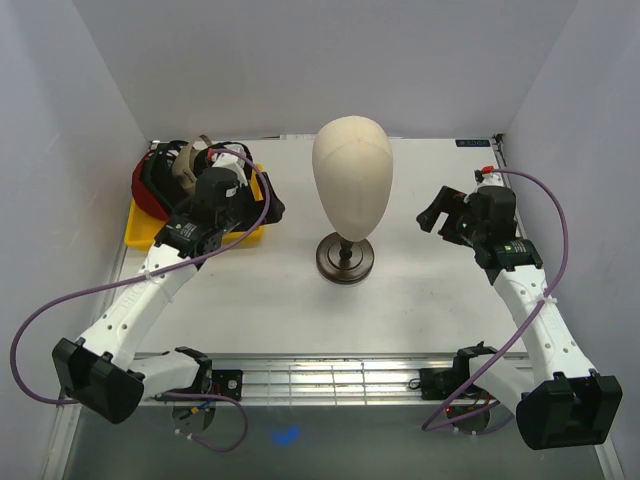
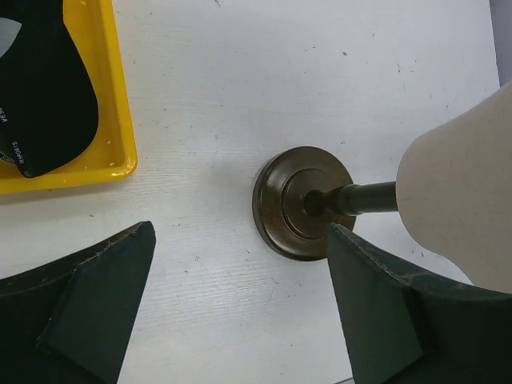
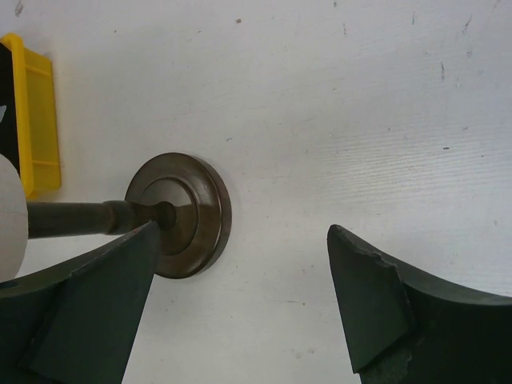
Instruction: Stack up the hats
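The first pick is judged not yet begun: the hats (image 1: 165, 180) are heaped in the tray (image 1: 137, 232) at the far left corner of the worktop (image 1: 430, 300). The left jaws and the right jaws are seen wide open, with nothing gripped. Next, one hat must be reached and gripped, most readily by the left jaws.

hats (image 1: 163, 176) in tray (image 1: 140, 238), left of mannequin head (image 1: 351, 178)

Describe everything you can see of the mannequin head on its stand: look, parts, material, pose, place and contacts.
The mannequin head is a smooth, beige, egg-shaped form without a face; it looks cloth-covered. A thin dark stem joins it to a round, dark brown base with stepped rings and a slight shine. It stands upright near the middle of the white table, bare, resting on its base alone. Nothing else touches it; the yellow tray lies apart on the left.
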Robot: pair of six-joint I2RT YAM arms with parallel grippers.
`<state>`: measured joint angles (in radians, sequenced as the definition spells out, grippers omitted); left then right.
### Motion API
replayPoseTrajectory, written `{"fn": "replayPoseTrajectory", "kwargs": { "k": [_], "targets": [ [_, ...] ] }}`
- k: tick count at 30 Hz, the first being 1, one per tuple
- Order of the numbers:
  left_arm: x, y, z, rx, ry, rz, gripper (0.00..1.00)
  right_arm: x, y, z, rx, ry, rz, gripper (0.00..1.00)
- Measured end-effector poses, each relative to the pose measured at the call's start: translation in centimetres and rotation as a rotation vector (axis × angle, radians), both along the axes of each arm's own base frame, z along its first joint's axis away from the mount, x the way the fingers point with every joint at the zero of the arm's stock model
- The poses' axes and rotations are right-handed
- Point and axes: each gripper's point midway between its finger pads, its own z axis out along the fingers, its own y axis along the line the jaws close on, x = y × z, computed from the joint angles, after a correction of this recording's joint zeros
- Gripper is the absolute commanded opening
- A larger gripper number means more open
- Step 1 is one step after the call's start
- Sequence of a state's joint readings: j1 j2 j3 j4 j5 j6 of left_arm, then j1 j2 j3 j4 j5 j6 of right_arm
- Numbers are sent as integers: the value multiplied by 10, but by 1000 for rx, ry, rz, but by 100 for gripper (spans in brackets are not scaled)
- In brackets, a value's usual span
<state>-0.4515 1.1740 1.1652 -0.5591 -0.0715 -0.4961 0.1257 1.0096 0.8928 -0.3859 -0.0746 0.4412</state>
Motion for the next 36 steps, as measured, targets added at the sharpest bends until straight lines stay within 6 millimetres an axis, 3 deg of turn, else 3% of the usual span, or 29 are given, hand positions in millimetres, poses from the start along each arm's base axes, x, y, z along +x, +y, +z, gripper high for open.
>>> {"fn": "replayPoseTrajectory", "kwargs": {
  "k": [15, 19, 23, 27, 32, 36],
  "targets": [
    [8, 32, 9, 89, -44, 133, 98, -2, -3, 9, -24, -38, 9, 89],
    [36, 59, 30, 120, -63, 261, 94, -1, 1, 18, -10, -65, 26, 90],
    [75, 109, 46, 136, -83, 440, 88, 1, 6, 24, 8, -85, 45, 90],
    [105, 144, 32, 176, -52, 548, 85, 2, 8, 24, 16, -87, 54, 90],
    [155, 145, -11, 262, 24, 541, 84, 2, 10, 25, 28, -89, 59, 90],
    [181, 148, -45, 349, 81, 532, 82, 2, 11, 26, 33, -88, 59, 90]
  ]
}}
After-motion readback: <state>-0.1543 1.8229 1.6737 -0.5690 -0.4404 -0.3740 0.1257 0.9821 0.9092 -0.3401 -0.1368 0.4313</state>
